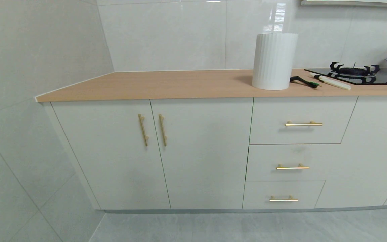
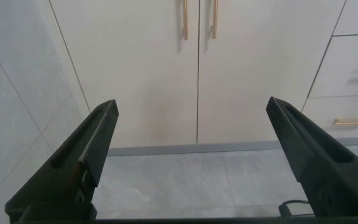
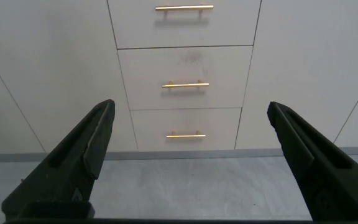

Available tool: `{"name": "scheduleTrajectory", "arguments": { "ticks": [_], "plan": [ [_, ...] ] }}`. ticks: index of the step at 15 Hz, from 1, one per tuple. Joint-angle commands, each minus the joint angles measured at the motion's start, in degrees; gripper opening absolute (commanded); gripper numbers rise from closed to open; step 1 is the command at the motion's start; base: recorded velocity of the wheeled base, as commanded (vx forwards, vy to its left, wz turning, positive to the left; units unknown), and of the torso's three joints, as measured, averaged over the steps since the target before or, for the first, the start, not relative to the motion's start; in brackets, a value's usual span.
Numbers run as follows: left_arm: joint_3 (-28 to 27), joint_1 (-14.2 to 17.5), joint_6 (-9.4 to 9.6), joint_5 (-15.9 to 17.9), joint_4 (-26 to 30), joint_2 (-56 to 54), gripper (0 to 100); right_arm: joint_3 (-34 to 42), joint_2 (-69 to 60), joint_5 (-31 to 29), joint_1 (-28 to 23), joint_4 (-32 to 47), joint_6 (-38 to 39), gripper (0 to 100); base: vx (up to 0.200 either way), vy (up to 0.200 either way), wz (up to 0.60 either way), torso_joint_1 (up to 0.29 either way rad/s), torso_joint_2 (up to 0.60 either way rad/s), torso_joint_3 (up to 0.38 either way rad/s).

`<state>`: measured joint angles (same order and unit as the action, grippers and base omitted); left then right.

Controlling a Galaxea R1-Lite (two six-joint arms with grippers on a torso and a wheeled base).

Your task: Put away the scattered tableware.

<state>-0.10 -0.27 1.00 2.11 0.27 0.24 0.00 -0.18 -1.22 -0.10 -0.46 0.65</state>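
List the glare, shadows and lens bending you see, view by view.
Head view: window glare on the wall tile above the white container, its soft shadow falling left on the countertop; straight edges bend near the sides. Left wrist view: flat, even light on the cabinet doors. Right wrist view: faint shadows under the drawer handles.

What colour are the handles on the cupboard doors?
Brass gold; the door handles show best in the head view.

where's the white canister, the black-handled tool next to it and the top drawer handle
white canister [image 1: 274,62], head view, middle of its ribbed side
black-handled tool [image 1: 301,80], head view, middle of its black handle
top drawer handle [image 1: 303,124], head view, middle of the gold bar
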Motion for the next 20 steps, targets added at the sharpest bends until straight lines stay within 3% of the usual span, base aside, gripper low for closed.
{"name": "scheduleTrajectory", "arguments": {
  "ticks": [1,5,14,20],
  "plan": [
    [0.0,0.0,0.06,0.0,0.0,0.1,100,0.0,0.2,0.0,0.0,0.0,0.0,100,0.000,0.000,0.00,0.000,0.00,0.000],
    [0.0,0.0,0.32,0.0,0.0,0.1,100,0.0,0.2,0.0,0.0,0.0,0.1,100,0.000,0.000,0.00,0.000,0.00,0.000],
    [0.0,0.0,0.32,0.0,0.0,0.1,100,0.0,0.2,0.0,0.0,0.0,0.1,100,0.000,-0.200,0.00,0.002,0.00,0.002],
    [0.0,0.0,0.06,0.0,0.0,0.1,100,0.0,0.2,0.0,0.0,0.0,0.1,100,0.000,0.000,0.00,0.000,0.00,0.000]
  ]
}}
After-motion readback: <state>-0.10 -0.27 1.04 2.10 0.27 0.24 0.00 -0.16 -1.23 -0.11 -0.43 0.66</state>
